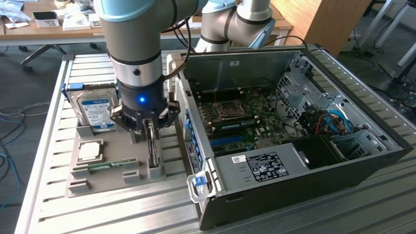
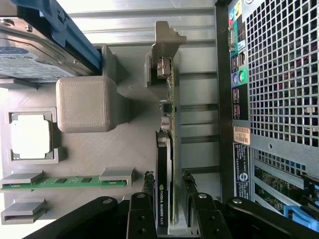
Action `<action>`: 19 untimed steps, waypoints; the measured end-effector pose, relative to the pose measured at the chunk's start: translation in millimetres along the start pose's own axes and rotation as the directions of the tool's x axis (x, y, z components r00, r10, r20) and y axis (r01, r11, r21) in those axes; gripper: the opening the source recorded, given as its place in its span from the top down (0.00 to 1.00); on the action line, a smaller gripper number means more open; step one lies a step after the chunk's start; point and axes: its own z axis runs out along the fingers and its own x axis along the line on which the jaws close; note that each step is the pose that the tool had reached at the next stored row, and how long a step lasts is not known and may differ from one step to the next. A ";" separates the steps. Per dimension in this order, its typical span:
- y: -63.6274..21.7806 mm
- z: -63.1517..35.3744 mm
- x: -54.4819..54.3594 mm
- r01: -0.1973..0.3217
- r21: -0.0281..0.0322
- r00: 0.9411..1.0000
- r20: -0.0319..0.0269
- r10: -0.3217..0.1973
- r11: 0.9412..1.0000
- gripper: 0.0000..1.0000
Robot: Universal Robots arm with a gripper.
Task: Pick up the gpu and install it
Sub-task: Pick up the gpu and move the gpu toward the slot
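The gpu (image 2: 163, 169) stands on edge in a slot of the grey holder tray (image 2: 129, 154), its black cooler facing one finger and its pale metal bracket (image 2: 167, 40) at the far end. My gripper (image 2: 167, 175) is open and straddles the card, with small gaps between it and the fingertips (image 2: 148, 177). In the exterior view the gripper (image 1: 151, 130) hangs straight down over the gpu (image 1: 153, 153), just to the left of the open computer case (image 1: 293, 122).
On the tray (image 1: 104, 183) also sit a silver hard drive with a blue label (image 1: 96, 111), a CPU (image 1: 89, 150) and a narrow green memory stick (image 1: 104, 166). The case's motherboard (image 1: 240, 122) lies exposed. Everything rests on a slatted metal table (image 1: 78, 214).
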 end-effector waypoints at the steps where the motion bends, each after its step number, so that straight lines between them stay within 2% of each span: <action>1: -0.1 1.8 0.0 0.000 0.000 1.000 0.000 0.000 1.000 0.64; 11: -0.5 15.8 -0.7 0.000 0.000 1.000 -0.005 0.000 1.000 0.64; 19: 1.7 19.8 -1.3 0.000 0.000 1.000 -0.006 0.000 1.000 0.64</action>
